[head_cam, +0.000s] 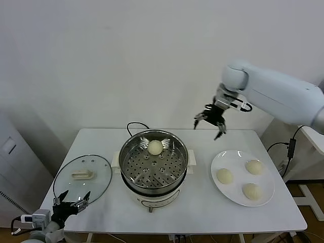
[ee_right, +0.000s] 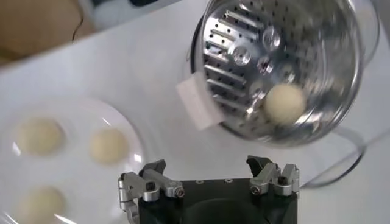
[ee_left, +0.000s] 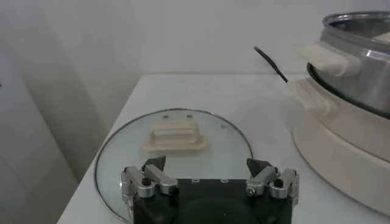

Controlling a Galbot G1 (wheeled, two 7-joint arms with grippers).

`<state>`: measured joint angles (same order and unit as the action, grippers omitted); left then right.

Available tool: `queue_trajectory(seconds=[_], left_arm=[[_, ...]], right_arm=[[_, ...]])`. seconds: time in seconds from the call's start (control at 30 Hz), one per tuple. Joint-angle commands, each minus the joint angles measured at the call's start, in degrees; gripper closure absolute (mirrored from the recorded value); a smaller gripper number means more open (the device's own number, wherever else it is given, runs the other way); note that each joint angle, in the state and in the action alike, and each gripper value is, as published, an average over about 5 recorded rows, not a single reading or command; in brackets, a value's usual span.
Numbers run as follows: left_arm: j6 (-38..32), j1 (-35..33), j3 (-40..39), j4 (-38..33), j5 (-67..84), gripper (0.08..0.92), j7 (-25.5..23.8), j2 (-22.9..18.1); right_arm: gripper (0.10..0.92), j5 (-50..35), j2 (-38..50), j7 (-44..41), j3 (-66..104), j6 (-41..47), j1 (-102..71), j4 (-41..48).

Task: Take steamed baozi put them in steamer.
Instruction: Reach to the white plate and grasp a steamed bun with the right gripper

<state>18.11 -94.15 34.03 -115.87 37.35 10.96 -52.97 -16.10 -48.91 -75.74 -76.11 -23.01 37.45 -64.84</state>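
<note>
The right end effector (head_cam: 210, 120) hangs in the air with its fingers spread and nothing between them, above the far part of the white surface (head_cam: 202, 202). Below it and toward the robot's left stands the steamer (head_cam: 153, 164), with one steamed baozi (head_cam: 155, 147) lying on its perforated tray near the far wall. Below the same end effector, on the near side and slightly to the right, the white plate (head_cam: 225, 195) carries three more baozi (head_cam: 225, 175). The left end effector (head_cam: 71, 200) waits low at the near left corner, fingers released and empty, just in front of the glass lid (head_cam: 66, 185), which lies flat beside the steamer.
</note>
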Motion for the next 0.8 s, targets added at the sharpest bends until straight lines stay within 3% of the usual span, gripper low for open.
queue_trajectory(seconds=[0.03, 0.8], left_arm=[[0.1, 0.0, 0.0, 0.0, 0.0, 0.177, 0.0, -0.1], [0.2, 0.0, 0.1, 0.1, 0.0, 0.177, 0.1, -0.3]], right_arm=[[0.203, -3.3, 8.9, 1.7, -2.8, 17.0, -5.7, -1.8], [0.203, 8.1, 6.4, 10.0, 11.1, 17.9, -25.9, 4.3]])
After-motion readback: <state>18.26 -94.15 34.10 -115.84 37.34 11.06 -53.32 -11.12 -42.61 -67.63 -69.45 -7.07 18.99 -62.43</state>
